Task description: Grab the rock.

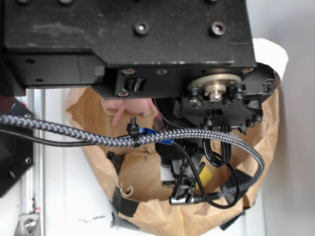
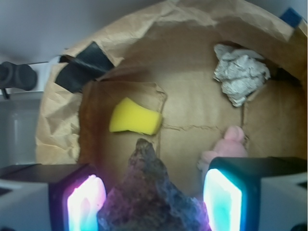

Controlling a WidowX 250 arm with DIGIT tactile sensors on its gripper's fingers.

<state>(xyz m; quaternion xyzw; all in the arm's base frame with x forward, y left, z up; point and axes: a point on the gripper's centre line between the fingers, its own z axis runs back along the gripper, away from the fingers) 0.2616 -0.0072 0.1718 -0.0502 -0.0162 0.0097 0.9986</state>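
Note:
The rock [image 2: 151, 192] is a dark brown, rough lump with a pointed top. In the wrist view it fills the gap between my two fingers. My gripper [image 2: 154, 199] is shut on it: the pink-lit left pad [image 2: 86, 204] and the cyan-lit right pad [image 2: 222, 204] both meet its sides low in the frame. The rock's base is cut off by the bottom edge. In the exterior view my arm [image 1: 216, 98] reaches down into the brown paper bag [image 1: 147, 216] and hides the rock and the fingers.
On the bag's floor [image 2: 192, 110] lie a yellow sponge wedge [image 2: 134, 118], a crumpled whitish-grey paper wad [image 2: 240, 72] at the far right and a pink soft toy [image 2: 226, 147] just behind the right finger. Black tape [image 2: 82, 65] patches the bag's wall. Braided cable [image 1: 74, 130] crosses the exterior view.

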